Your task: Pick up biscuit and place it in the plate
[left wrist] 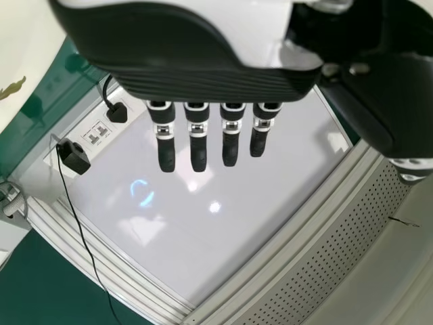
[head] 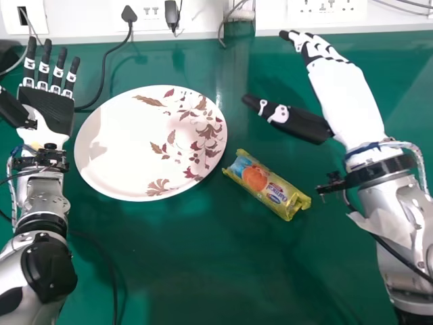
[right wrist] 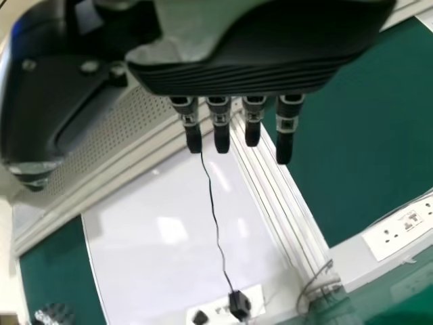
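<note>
The biscuit, a yellow packet, lies slantwise on the green table, just right of the plate, a white oval with a leaf pattern. My right hand is held beyond and to the right of the packet, fingers extended and thumb spread toward the plate, holding nothing. In the right wrist view that hand shows straight fingers. My left hand is left of the plate, palm up, with straight fingers and nothing in it; the left wrist view shows the hand likewise open.
Power sockets line the wall strip behind the table. A black cable runs from a plug down between the left hand and the plate. Another dark cable lies on the table near the left forearm.
</note>
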